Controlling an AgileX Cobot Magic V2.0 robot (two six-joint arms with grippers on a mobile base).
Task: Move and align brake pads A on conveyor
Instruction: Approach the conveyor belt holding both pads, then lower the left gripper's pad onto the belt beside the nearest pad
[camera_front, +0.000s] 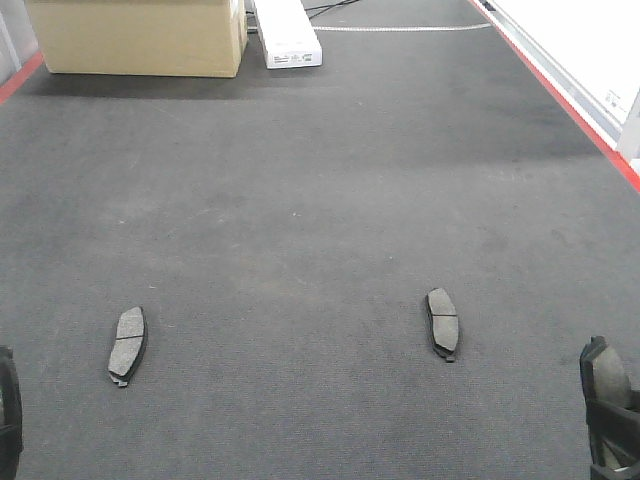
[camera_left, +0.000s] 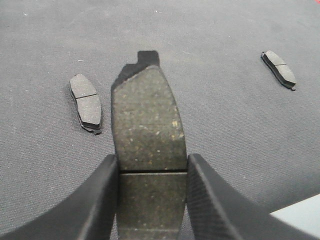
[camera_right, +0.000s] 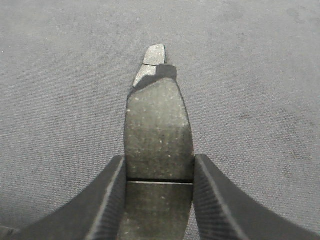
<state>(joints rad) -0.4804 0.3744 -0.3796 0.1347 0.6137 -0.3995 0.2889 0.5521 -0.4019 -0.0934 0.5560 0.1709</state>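
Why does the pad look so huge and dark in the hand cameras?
In the left wrist view the held pad sits right at the lens between the left pincer, shading itself; same in the right wrist view. The front view shows lying pads small, evenly lit.

We see open conveyor (camera_front: 320, 180) across the middle. Two brake pads lie near us, one left (camera_front: 127, 344), one right (camera_front: 442, 322), well apart. A cardboard box (camera_front: 140, 38) and white unit (camera_front: 287, 35) block the far end.

Both grippers — left gripper (camera_left: 151, 200) and right gripper (camera_right: 159, 200) — have matte black, finely ribbed, tapering fingers.
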